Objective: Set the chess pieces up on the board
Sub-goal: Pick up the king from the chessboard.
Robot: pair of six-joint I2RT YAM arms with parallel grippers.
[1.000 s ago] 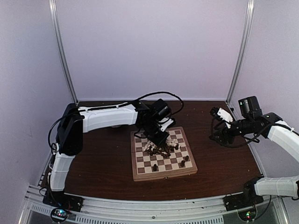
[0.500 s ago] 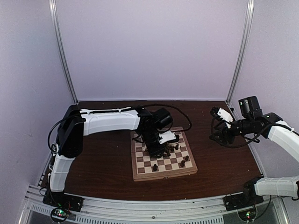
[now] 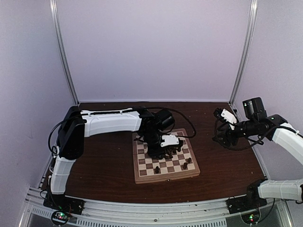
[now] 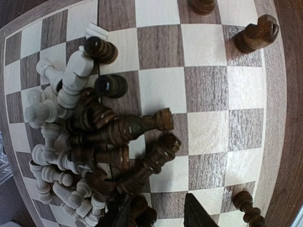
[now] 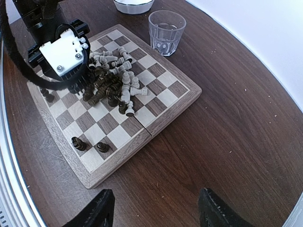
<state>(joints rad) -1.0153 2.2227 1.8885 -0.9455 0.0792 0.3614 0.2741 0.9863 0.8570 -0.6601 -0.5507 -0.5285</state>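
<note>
Top external: board (image 3: 144, 174) lies mid-desk (image 3: 102, 165); L arm reaches across it from the left, R arm is off to the right, away from the board.
Board: light wood, brown/cream checks, pale rim, flat on the desk.
Pieces (image 4: 94, 142): cream and dark, mostly lying down, heaped in one tangle on the board's middle squares. Cream lot on one side, dark lot on the other, overlapping where they meet.
Knight (image 4: 258, 32): dark, upright, on a square of the outer row by the rim, apart from the heap.
Pawn (image 4: 247, 203): dark, upright, same outer row, further along.
Other uprights: one dark pc beside the knight near one corner.
L hand (image 4: 158, 215): low over the dark side of the heap. Fingers part-open, narrow gap. One dark piece lies against one finger, and bare square shows in the rest of the gap.
R hand (image 5: 156, 213): wide, nothing in it, above bare desk, well apart from the board.
Glass (image 5: 166, 30): clear, upright, on the desk just beside the board's edge.
Dish (image 5: 134, 4): white, cut off by the frame, on the desk beyond the glass.
</note>
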